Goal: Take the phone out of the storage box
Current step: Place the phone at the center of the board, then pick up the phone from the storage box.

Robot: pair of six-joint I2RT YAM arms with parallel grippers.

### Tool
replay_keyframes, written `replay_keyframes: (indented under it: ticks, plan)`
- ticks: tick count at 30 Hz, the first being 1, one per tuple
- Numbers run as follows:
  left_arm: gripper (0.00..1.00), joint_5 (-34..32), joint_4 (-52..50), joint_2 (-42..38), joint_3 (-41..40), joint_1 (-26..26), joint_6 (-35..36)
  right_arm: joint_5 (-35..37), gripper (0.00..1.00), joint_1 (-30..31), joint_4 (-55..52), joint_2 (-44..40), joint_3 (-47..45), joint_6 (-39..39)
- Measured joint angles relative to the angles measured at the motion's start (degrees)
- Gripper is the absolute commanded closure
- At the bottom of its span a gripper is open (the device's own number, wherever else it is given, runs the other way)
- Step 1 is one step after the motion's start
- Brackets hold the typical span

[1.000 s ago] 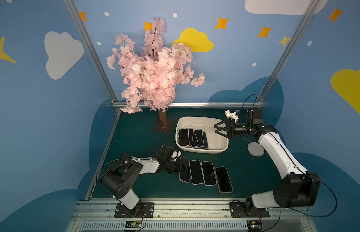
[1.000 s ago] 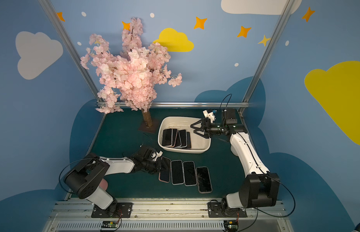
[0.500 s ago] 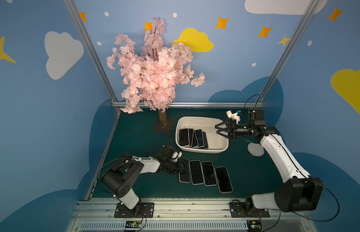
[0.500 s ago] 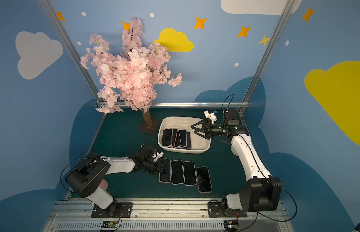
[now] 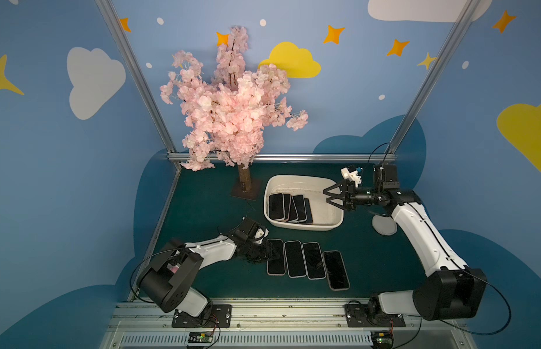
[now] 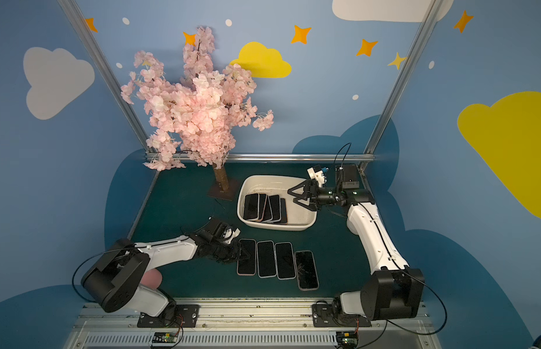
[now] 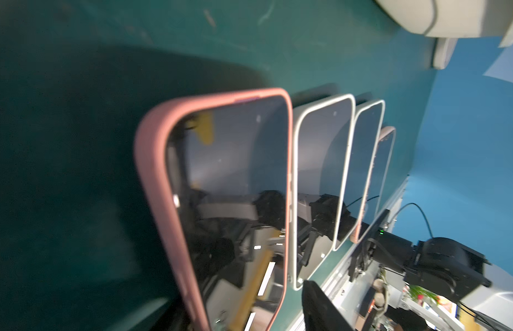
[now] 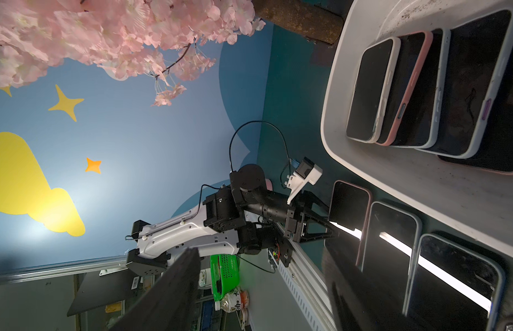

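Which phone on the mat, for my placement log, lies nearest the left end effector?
The pink-cased phone ending the row beside the left end effector; the other three lie farther along.

A pink blossom tree [image 5: 230, 105] stands upright on a brown square base [image 5: 237, 195] at the back of the dark green tabletop [image 5: 202, 217]; 1 grey round disc [image 5: 384, 226] lies flat, well apart from it

L pincer [image 5: 273, 253] low, R pincer [image 5: 325, 196] high, both spread.

Stacked phones [image 5: 288, 208] lie in the storage box [image 5: 305, 226] — a phone row [image 5: 313, 260] (on the table [image 5: 202, 211]) before it.
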Motion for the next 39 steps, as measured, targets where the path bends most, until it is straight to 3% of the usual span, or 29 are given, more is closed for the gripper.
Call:
replay_keyframes:
  ticks: [13,19,26,32,39]
  plan:
    - [0.37,-6.0,-11.2,-2.1,4.8,0.9,4.1,8.1,0.27,1.9,-9.8,4.4,4.3,-5.2]
    - [0.34,-7.3,-15.7,-6.7,7.0,2.4,5.0,17.2,0.28,5.6,-20.1,13.4,14.4,-10.2]
    - [0.29,-8.8,-17.9,-17.9,8.5,7.6,4.0,27.5,0.29,12.6,-29.7,26.8,28.2,-14.6]
    - [0.24,-9.0,-14.5,-24.6,8.5,10.1,2.2,31.5,0.31,15.4,-33.4,37.9,36.5,-15.6]
    - [0.24,-7.3,-11.5,-25.8,8.6,11.4,1.3,34.4,0.37,15.0,-34.6,47.5,43.6,-15.7]
